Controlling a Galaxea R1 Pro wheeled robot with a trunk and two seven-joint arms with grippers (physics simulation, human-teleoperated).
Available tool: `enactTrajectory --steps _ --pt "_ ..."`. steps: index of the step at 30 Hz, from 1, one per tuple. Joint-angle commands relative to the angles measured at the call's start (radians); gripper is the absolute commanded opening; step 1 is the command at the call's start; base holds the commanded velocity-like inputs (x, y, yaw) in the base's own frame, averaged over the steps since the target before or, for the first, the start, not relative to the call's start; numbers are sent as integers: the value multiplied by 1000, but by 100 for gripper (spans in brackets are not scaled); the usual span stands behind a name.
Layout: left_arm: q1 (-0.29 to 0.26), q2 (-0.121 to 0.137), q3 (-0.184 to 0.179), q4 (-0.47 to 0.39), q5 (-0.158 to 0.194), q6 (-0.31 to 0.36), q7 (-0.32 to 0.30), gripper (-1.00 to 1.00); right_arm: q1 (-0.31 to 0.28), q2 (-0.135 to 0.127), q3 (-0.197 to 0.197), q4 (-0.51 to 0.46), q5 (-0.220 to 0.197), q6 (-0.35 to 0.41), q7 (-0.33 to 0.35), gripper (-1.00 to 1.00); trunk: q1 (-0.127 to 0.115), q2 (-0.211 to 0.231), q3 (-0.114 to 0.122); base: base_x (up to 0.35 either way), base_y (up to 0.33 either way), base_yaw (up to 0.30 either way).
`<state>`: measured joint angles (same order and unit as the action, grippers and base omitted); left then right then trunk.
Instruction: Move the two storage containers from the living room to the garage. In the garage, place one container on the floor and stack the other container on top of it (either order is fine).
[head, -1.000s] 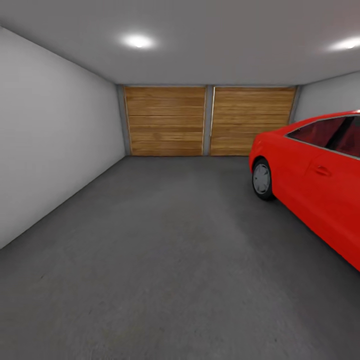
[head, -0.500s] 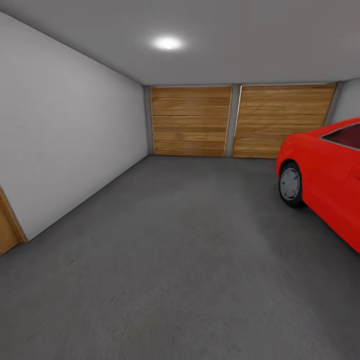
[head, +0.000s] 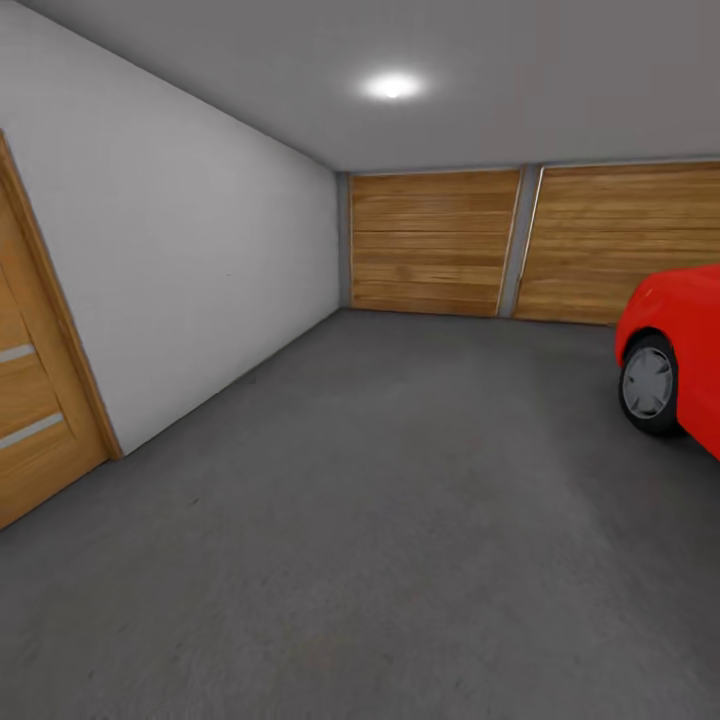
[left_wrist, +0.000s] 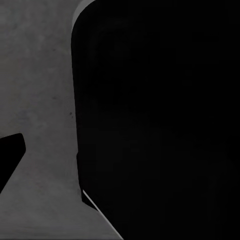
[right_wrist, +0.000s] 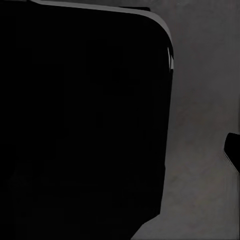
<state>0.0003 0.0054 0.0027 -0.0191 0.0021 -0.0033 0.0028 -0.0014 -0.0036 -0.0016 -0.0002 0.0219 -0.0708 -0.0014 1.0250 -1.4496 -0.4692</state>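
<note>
Head view: garage interior, dark grey concrete floor across the lower frame. Two wooden panel doors at the far wall, centre to right. Red car at the right edge, one wheel visible. Wood door at left edge, grey wall beside it.

Left wrist view: large black shape over grey floor; grip state cannot be told.

Right wrist view: the same, dark mass over floor; grip state indeterminate.

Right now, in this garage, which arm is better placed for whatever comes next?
Left, barely: the wooden door stands on its left, the red car on its right. Both wrist views look down at grey floor alike.
</note>
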Motion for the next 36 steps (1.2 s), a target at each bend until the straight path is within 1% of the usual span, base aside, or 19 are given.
enactTrajectory --steps 1,4,9,11,12,14,17,18,19,22,25,30,36 --pt "0 -1 2 -9 1 -3 1 100 0 0 0 0 3 -3 0 100 0 0 -1 0 0 298" --pt "0 -7 6 -40 3 -20 3 100 0 0 0 0 5 -3 0 100 0 0 -1 0 0 298" --pt "0 -10 10 -50 6 -61 4 100 0 1 0 0 5 -3 0 100 0 0 -1 0 0 298" --pt "0 -11 11 -50 15 -72 5 100 0 1 0 0 4 -4 0 100 0 0 -1 0 0 298" --pt "0 -11 12 -50 27 -74 6 100 0 1 -1 0 4 -4 0 100 0 0 -1 0 0 298" --pt "0 -11 12 -50 57 -76 6 100 0 1 -1 0 4 -4 0 100 0 0 -1 0 0 298" --pt "0 -9 12 -48 146 -77 5 100 0 1 -1 0 4 -4 0 100 0 0 -1 0 0 298" --pt "0 -8 11 -48 163 -77 5 100 0 1 -1 0 4 -4 0 100 0 0 -1 0 0 298" --pt "0 -8 10 -47 210 -76 5 100 0 1 -1 0 3 -4 0 100 0 0 -1 0 0 298" --pt "0 -7 9 -46 256 -76 5 100 0 1 -1 0 2 -4 0 100 0 0 -1 0 0 298" --pt "0 -8 7 -46 268 -79 4 100 0 1 -1 0 1 -4 0 100 0 0 -1 0 0 298" --pt "0 -7 1 -47 270 -81 -3 100 0 1 -2 0 0 -4 0 100 0 0 -1 0 0 298" --pt "0 -9 5 -48 274 -77 -5 100 0 1 1 0 1 -4 -1 100 0 0 -1 0 0 298"
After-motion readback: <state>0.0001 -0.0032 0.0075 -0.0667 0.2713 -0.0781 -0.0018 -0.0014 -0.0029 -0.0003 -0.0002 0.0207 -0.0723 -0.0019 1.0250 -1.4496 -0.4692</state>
